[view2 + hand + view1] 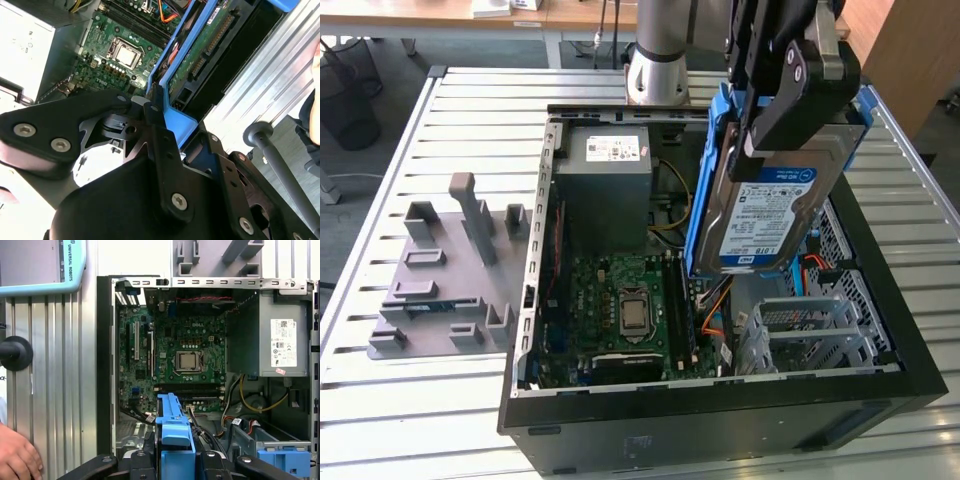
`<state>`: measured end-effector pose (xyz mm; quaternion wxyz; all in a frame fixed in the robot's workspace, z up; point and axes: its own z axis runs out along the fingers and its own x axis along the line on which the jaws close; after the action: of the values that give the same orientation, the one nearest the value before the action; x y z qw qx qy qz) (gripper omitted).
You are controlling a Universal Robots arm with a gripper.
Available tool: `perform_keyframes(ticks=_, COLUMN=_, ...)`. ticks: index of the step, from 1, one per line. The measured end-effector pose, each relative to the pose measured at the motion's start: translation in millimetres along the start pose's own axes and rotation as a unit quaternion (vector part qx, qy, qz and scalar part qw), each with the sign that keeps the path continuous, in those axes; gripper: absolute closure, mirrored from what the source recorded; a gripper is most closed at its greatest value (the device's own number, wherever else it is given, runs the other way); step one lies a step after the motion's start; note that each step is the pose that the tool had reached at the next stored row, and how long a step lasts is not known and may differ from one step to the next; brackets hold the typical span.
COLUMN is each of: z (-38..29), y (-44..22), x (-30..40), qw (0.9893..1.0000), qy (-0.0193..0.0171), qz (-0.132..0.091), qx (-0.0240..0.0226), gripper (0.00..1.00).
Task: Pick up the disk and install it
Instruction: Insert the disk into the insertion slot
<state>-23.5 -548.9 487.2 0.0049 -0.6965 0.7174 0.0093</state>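
My black gripper (775,125) clamps the disk (770,215), a silver slab in a blue plastic frame, tilted above the open case (720,410). Left to right: grey blocky fixture (440,270), green board (620,300), perforated metal cage (805,330).

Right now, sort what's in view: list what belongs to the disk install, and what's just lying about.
Job in hand: the disk, clamped in the gripper above the open computer case; the metal drive cage inside, likely its bay.

Lying about: the grey holder block on the table; the grey power supply box; a person's hand at the table's edge.
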Motion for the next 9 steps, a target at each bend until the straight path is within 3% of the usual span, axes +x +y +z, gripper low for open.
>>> perform_keyframes(ticks=4, z=0.0, y=-0.1, x=1.5, qw=1.0000, qy=0.0000, qz=0.000, qx=0.0000, gripper=0.64)
perform_keyframes(ticks=9, z=0.2, y=-0.5, x=8.2, qw=1.0000, qy=0.0000, qz=0.000, qx=0.0000, gripper=0.64)
